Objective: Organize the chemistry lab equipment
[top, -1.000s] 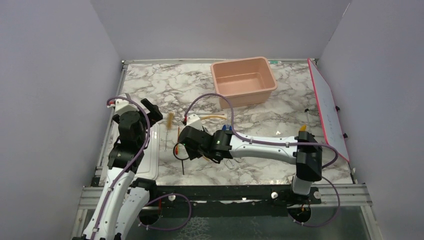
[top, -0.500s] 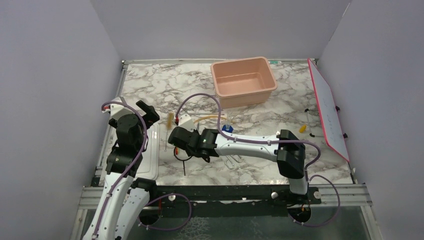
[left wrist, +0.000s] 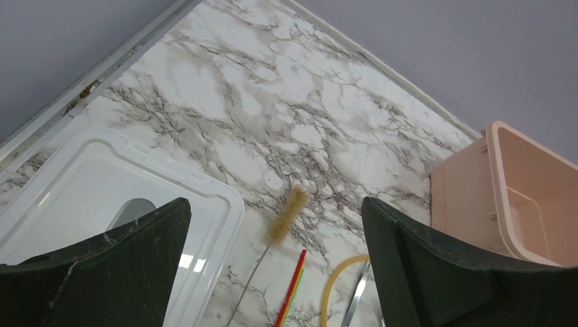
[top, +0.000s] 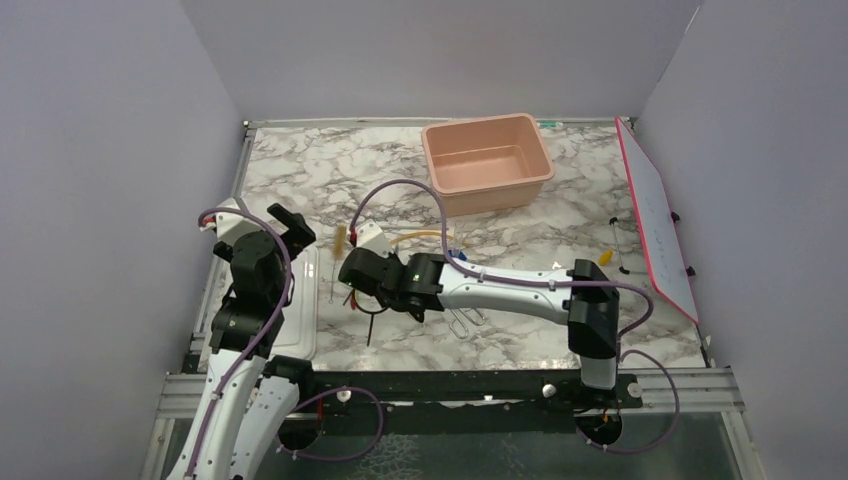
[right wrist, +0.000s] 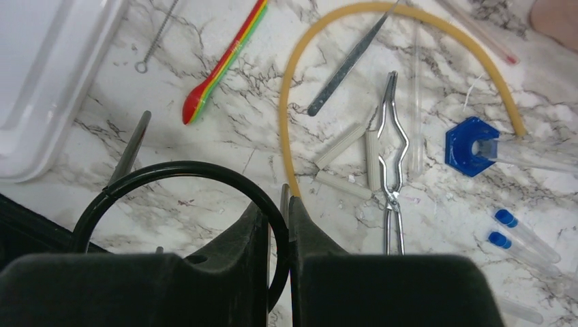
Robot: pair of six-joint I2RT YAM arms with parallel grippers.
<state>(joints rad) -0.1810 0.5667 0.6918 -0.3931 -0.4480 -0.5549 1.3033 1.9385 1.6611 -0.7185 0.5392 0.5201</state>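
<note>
1. Where the right arm stretches leftward over the desk, right fingers sit at the black wire ring stand, beside the white lid.
2. Left fingers gape wide, empty, above the lid's corner.
3. Right fingers pinch together on the stand's ring.

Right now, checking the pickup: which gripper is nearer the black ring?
Right. The right gripper pinches the black ring; the left gripper hangs open by the white lid, off to the ring's left.
</note>
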